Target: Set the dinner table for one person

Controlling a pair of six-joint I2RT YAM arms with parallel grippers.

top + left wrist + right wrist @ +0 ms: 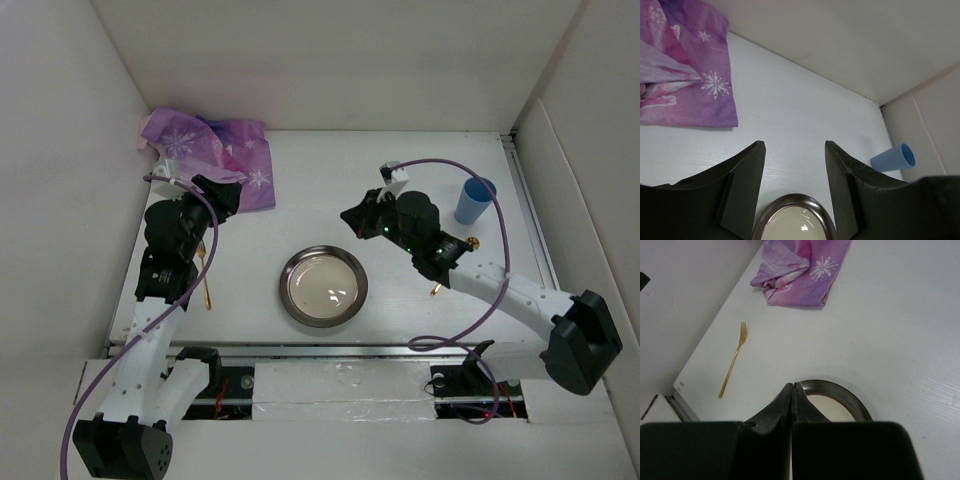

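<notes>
Across the middle of the dinner table [330, 190], a round metal plate [286, 285] sat toward the near edge, roughly between the two arms, with a pale, shiny centre. The table itself was the big white surface filling the walled enclosure, and everything else rested on it. At its far left corner lay a crumpled purple cloth [215, 150] printed with white snowflakes. The left gripper [228, 195] hung just beside the cloth's near edge. In the left wrist view, the left gripper [794, 150] had its jaws well apart with nothing between them, and the plate's rim [790, 196] showed below the gap. A gold fork [207, 290] lay left of the plate, partly hidden under the left arm in the top view. The right wrist view showed the whole fork [732, 367], apart from both plate and cloth. The right gripper [350, 215] hovered beyond the plate's far right side. Its jaws [794, 387] were pressed together on nothing. A blue cup [475, 201] stood mouth up near the far right edge. Another gold utensil [435, 289] lay mostly hidden under the right arm, and its kind could not be made out.
</notes>
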